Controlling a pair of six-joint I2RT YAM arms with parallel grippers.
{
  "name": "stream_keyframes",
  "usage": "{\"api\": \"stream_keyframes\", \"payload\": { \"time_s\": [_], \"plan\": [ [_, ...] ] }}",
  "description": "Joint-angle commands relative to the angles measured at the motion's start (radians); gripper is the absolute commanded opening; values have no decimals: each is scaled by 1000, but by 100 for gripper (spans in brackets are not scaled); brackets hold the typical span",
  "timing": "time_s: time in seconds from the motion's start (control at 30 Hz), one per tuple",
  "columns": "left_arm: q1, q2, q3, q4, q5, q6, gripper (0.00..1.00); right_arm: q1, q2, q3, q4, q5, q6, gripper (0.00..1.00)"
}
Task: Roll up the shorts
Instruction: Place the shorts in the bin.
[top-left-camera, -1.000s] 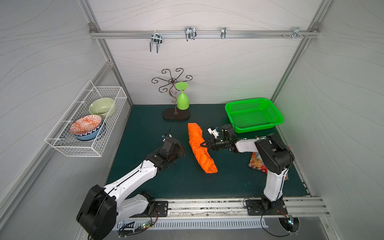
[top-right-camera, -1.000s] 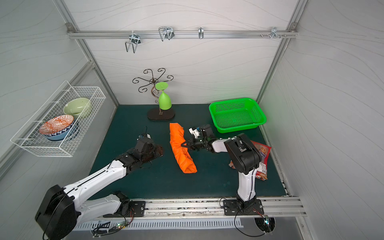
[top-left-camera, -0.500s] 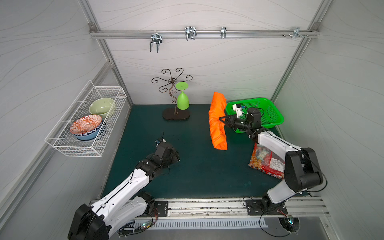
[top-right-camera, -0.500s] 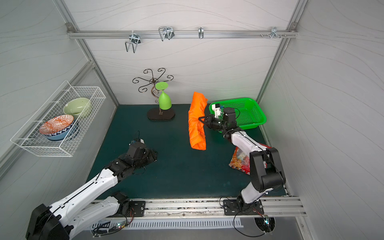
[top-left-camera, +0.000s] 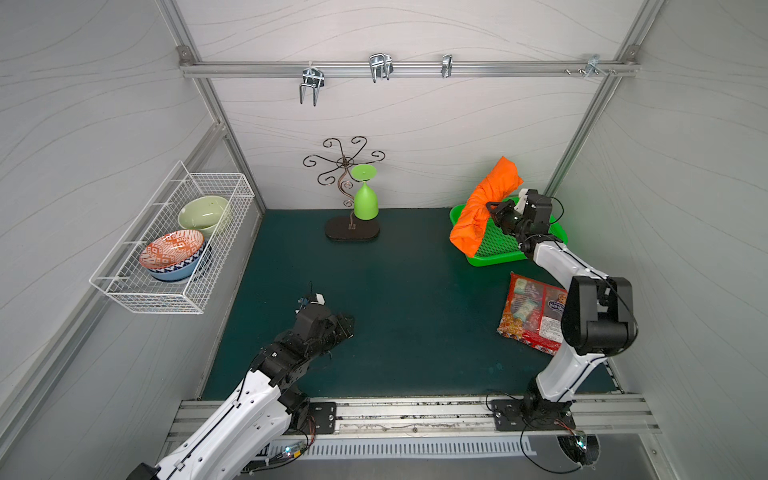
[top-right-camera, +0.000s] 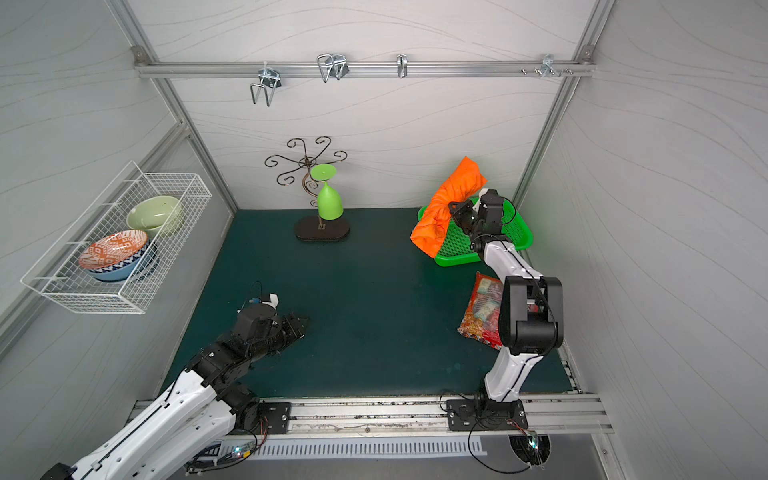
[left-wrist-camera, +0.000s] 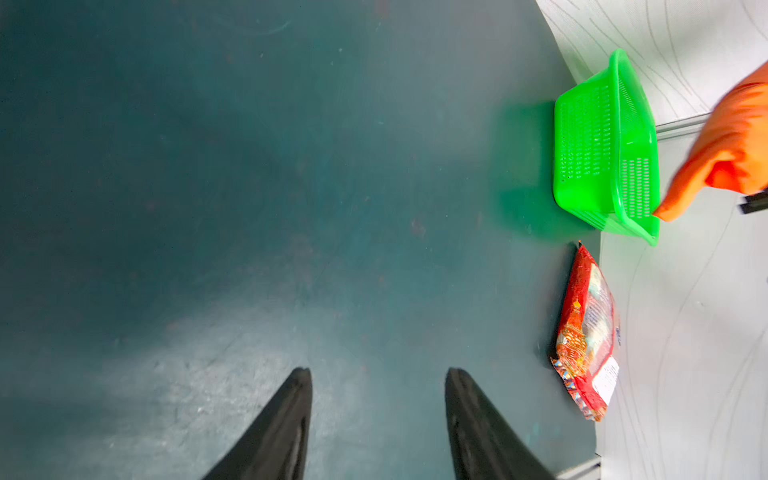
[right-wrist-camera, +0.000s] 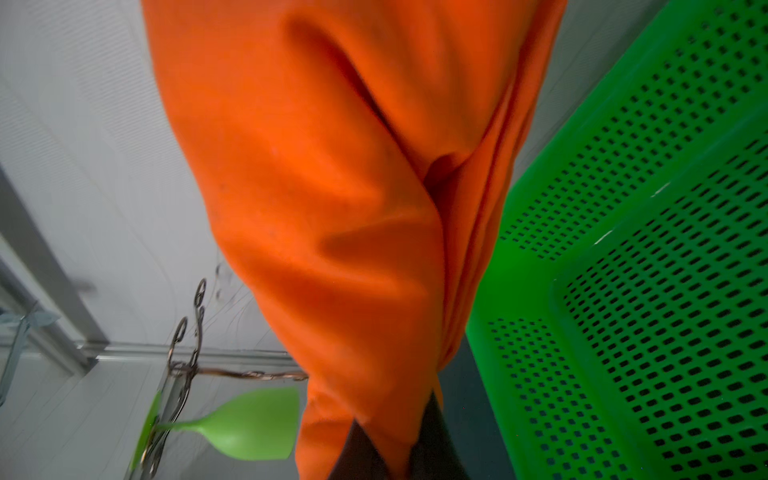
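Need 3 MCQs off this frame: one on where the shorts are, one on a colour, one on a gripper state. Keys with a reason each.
1. Where is the rolled shorts bundle?
A. Spread flat between the arms
B. Lifted in the air beside the green basket
C. In the white wire rack

2. What colour is the inverted goblet on the scrollwork stand?
A. Light green
B. Blue
C. Clear

3. What state is the left gripper in?
A. Shut on the shorts
B. Shut on a snack packet
C. Open, holding nothing

Key:
1 B: the right gripper is clamped on the shorts, which hang off the ground at the basket's edge in both top views.
2 A: the goblet shows light green in both top views.
3 C: the left wrist view shows the fingers apart with only bare mat between them.
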Motion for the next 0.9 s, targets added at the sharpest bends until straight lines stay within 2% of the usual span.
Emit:
{"api": "stream_keyframes", "payload": {
  "time_s": [0.0, 0.2, 0.37, 0.63, 0.87],
  "plan": [
    [-4, -60, -24, -35, 25, -43, 56, -34, 45, 35, 41, 101, 61, 3],
    [-6, -146, -45, -79, 27, -51, 56, -81, 128, 22, 29, 195, 181, 3],
    [-6, -168, -53, -90, 34, -53, 56, -95, 207, 7, 104, 231, 319, 4],
    [-6, -181, -80, -83, 49, -61, 56, -84, 305, 74, 112, 261, 410, 6],
    [-6, -174, -117, -40, 63, -73, 56, -69, 364, 128, 70, 265, 395, 8]
  ]
}}
